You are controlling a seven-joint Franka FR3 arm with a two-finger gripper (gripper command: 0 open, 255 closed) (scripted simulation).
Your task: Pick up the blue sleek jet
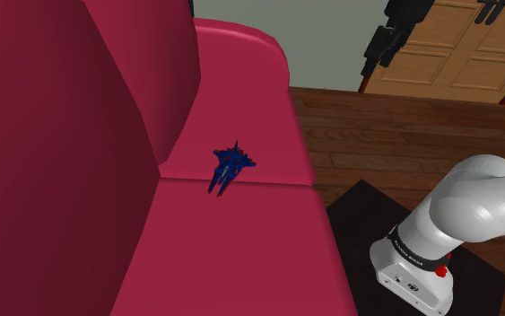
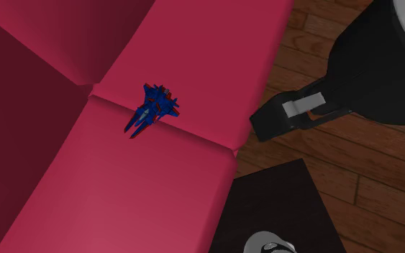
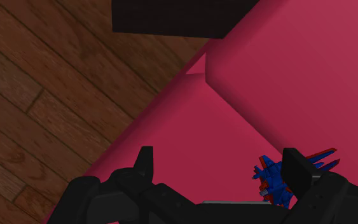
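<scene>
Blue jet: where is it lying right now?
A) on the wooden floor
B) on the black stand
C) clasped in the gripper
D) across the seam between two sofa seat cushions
D: the blue jet lies across the seam where the two seat cushions of the red sofa meet, while the gripper is open and holds nothing.

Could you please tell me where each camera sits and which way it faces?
Shoulder view: beside the stand, looking down over the red sofa and blue jet; the white arm shows lower right.
Second exterior view: high up, looking steeply down at the jet on the cushion seam; stand and arm's base at bottom.
Wrist view: on the hand, looking down at sofa edge and floor; open gripper in front, jet by one finger.
Shared: jet and sofa in all three.
</scene>
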